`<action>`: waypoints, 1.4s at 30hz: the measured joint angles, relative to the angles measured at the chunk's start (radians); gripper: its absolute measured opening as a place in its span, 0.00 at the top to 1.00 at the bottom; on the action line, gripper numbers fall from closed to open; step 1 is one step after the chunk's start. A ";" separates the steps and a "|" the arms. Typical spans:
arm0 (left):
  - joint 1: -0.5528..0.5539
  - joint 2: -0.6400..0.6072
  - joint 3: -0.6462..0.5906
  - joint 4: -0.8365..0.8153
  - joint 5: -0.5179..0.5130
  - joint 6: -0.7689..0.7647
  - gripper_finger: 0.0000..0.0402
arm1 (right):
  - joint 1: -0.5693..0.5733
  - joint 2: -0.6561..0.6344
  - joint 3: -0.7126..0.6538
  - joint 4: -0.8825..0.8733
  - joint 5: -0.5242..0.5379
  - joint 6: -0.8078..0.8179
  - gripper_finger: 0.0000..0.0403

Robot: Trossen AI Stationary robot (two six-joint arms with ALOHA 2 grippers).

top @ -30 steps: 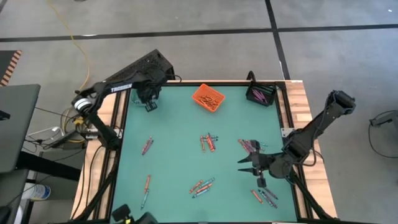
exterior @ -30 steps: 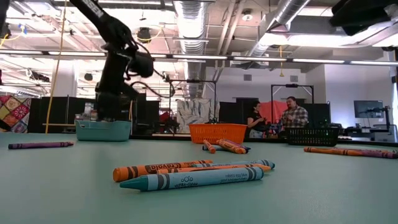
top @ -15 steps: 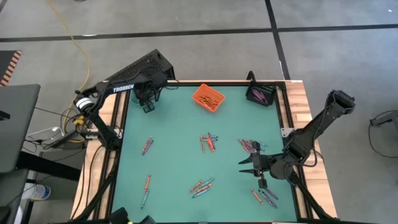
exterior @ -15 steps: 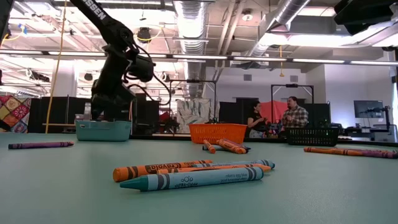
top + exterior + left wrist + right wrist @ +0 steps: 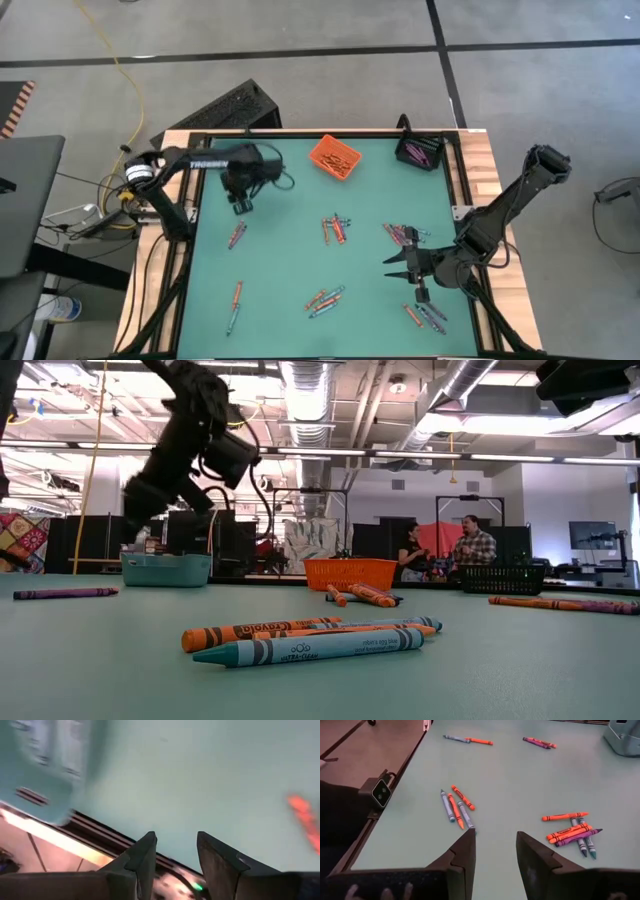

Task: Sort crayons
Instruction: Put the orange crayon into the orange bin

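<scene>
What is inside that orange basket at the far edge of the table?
The orange basket holds a small heap of orange crayons, seen from above. How many lie underneath the top ones cannot be told; from table height its wall hides them.

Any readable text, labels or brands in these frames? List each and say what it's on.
"TROSSEN": white lettering on the left arm's link, high view, motion-smeared, only partly legible here.
Crayon wrapper print: on the orange crayon and the teal crayon, low view; "Crayola" on the orange one, "ULTRA-CLEAN" on the teal one.
Other crayons, the orange bin and the black bin: no legible text.
</scene>
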 joint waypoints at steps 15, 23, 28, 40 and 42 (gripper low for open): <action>-0.720 -0.001 0.000 -0.083 0.264 -0.412 0.67 | 0.000 0.000 0.000 -0.003 0.000 -0.003 0.67; -1.029 -0.001 0.000 0.130 0.306 -0.763 0.67 | 0.000 0.000 0.000 -0.003 -0.001 0.000 0.67; -1.181 -0.001 0.000 0.360 0.299 -0.983 0.67 | 0.000 0.000 0.000 -0.003 -0.001 0.001 0.67; -1.354 0.001 0.000 0.477 -0.127 -1.576 0.67 | 0.000 0.000 0.000 -0.003 -0.001 -0.003 0.67; -1.358 0.007 0.000 0.448 -0.127 -1.625 0.67 | 0.000 0.000 0.000 -0.003 -0.002 -0.019 0.67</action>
